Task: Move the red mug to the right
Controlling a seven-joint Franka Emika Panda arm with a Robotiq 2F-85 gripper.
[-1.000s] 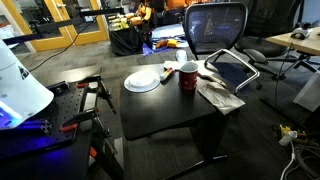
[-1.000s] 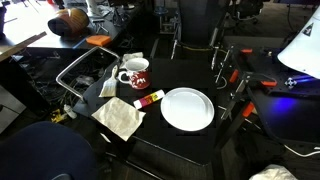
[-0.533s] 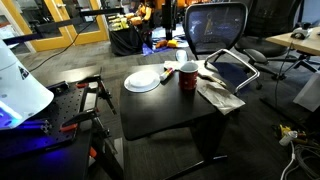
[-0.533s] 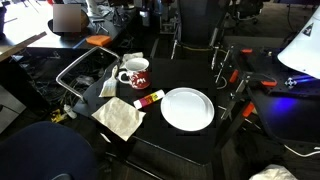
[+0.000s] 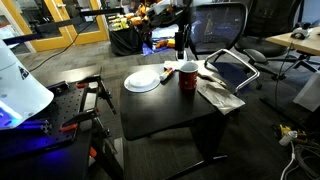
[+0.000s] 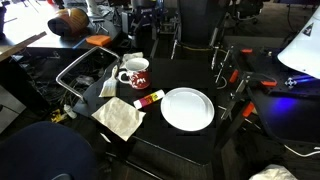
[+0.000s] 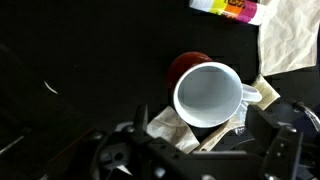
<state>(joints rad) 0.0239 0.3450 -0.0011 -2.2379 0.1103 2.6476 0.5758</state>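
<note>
The red mug (image 5: 187, 77) stands upright on the black table (image 5: 160, 110), between a white plate (image 5: 143, 80) and a crumpled cloth (image 5: 218, 94). It also shows in the other exterior view (image 6: 136, 72). In the wrist view I look down into its white inside (image 7: 208, 95), with its handle (image 7: 251, 95) pointing right. My gripper (image 7: 200, 152) is open, its fingers spread wide, and hangs above the mug without touching it. In an exterior view the gripper (image 5: 182, 42) is well above the mug.
A red-and-yellow marker-like object (image 6: 148, 99) lies between mug and plate (image 6: 187, 108). A cloth (image 6: 120, 117) lies at the table edge. An office chair (image 5: 215, 25) with a metal armrest stands beyond the mug. Red clamps (image 5: 88, 95) sit beside the table.
My arm and gripper have come lower in an exterior view above the mug; they already showed at the top edge in the earlier frames. The mug, plate and cloth have not moved.
</note>
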